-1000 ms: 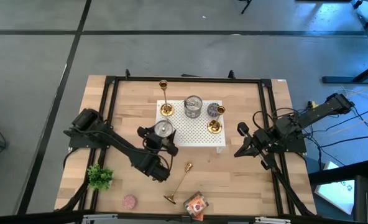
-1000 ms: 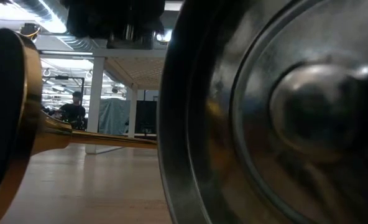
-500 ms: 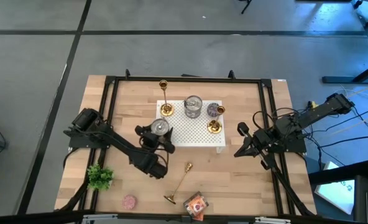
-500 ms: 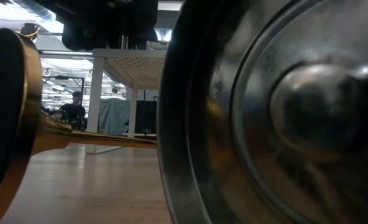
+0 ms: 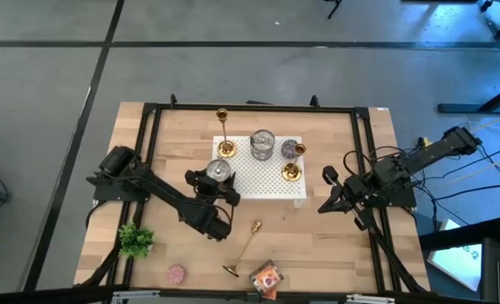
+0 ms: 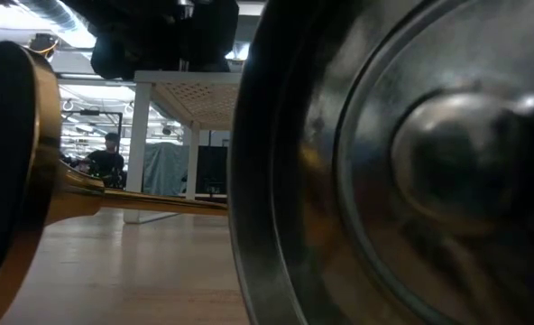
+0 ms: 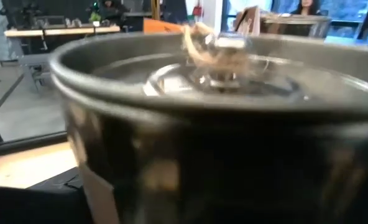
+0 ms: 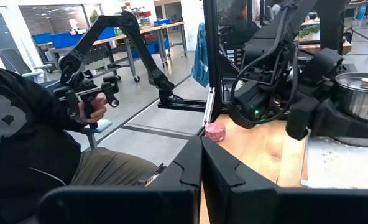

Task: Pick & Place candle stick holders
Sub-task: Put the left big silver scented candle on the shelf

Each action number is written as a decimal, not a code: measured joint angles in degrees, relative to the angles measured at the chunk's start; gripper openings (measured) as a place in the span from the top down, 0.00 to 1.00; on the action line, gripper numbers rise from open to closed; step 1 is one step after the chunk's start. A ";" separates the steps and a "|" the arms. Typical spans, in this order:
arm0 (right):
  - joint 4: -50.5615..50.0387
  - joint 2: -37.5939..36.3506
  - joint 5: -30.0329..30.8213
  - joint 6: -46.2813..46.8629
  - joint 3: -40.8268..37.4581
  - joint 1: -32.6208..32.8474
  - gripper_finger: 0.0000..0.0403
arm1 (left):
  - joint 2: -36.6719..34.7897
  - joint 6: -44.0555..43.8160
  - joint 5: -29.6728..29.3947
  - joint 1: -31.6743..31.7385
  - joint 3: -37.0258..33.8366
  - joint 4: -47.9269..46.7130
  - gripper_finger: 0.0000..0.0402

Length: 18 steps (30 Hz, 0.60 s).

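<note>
1. Compared with one second ago, the left pincer (image 5: 220, 179) with its silver tin (image 5: 218, 173) has moved a little up onto the front-left corner of the white perforated platform (image 5: 263, 181); it is closed around the tin.
2. The right pincer (image 5: 333, 191) has not moved. It waits just to the right of the platform, above the counter (image 5: 317, 245), and its fingers stand narrow, almost together.
3. The candle stick holders are shiny gold with round bases and thin stems.
4. A tall holder (image 5: 224, 135) stands upright at the back-left corner of the platform.
5. A short holder (image 5: 292, 169) stands upright at the right side of the platform.
6. A third holder (image 5: 244, 250) lies on its side on the counter, in front of the platform.
</note>
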 joint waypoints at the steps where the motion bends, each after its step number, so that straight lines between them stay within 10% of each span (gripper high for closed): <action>1: 0.00 -0.01 0.00 0.00 0.00 0.00 0.99 | -0.02 0.71 0.12 0.25 0.00 0.97 0.10; 18: 0.00 0.00 0.00 0.00 0.00 0.00 0.99 | -0.06 15.15 -1.75 -1.41 0.00 10.05 0.10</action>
